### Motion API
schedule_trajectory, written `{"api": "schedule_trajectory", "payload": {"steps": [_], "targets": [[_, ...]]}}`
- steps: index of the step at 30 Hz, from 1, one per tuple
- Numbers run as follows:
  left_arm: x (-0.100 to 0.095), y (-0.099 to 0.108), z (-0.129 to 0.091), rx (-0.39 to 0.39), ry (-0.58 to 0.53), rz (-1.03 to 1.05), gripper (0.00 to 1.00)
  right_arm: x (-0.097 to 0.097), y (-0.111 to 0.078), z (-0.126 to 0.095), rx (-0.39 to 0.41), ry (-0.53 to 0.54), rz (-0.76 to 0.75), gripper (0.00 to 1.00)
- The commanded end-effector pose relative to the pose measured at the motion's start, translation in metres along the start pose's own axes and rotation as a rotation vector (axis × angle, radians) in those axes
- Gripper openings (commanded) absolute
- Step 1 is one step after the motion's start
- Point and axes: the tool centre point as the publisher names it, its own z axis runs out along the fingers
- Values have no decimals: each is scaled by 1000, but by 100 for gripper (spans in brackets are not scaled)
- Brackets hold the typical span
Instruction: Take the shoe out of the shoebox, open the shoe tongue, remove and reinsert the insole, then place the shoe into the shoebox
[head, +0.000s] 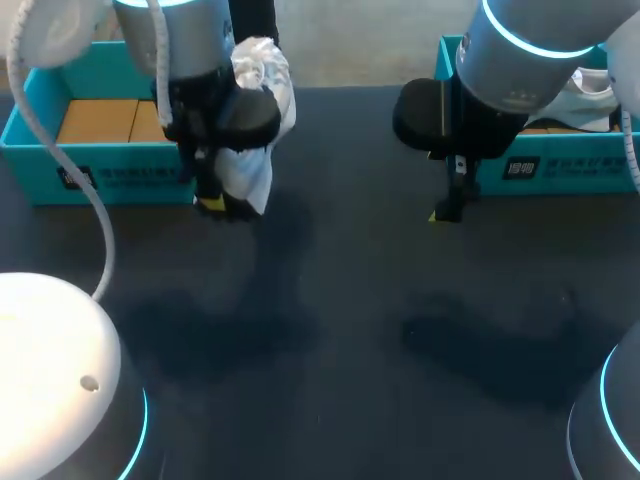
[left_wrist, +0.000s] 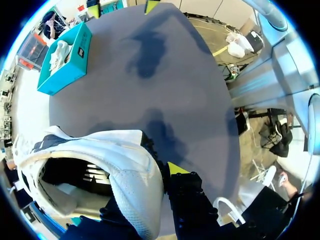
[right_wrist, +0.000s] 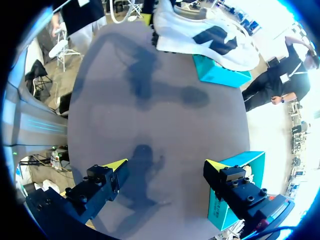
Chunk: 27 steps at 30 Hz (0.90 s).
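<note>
The left gripper (head: 222, 205) is clamped on the white shoe (head: 270, 80). It seems to have it by the collar wall, with one finger outside and the other apparently down in the opening. The shoe hangs in the air over the dark table (head: 330, 300), just in front of the teal shoebox (head: 40, 150), and isn't resting on anything. The right gripper (right_wrist: 165, 165) is spread wide with nothing in it. It hovers over the table well apart from the shoe, in front of a second teal box (head: 600, 170) that has another shoe (head: 590, 88) in it.

Looks like the take-out part is done and the put-down comes next. Imo the trick is to bring the shoe toward the middle and land it sole flat. It should only be let go once the whole sole is down, since a collar grip probably lets the toe swing. Leaving the opening facing up, on the right arm's side, would keep the tongue easy to reach.
</note>
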Motion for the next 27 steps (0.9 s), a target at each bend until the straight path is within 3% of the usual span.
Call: {"api": "schedule_trajectory", "payload": {"steps": [1, 14, 27], "targets": [[-20, 14, -6, 2, 31, 8, 0, -1, 1, 2, 1, 2, 0, 100], [-66, 79, -18, 12, 41, 0, 0, -1, 1, 2, 1, 2, 0, 100], [-93, 150, -23, 22, 41, 3, 0, -1, 1, 2, 1, 2, 0, 100]]}}
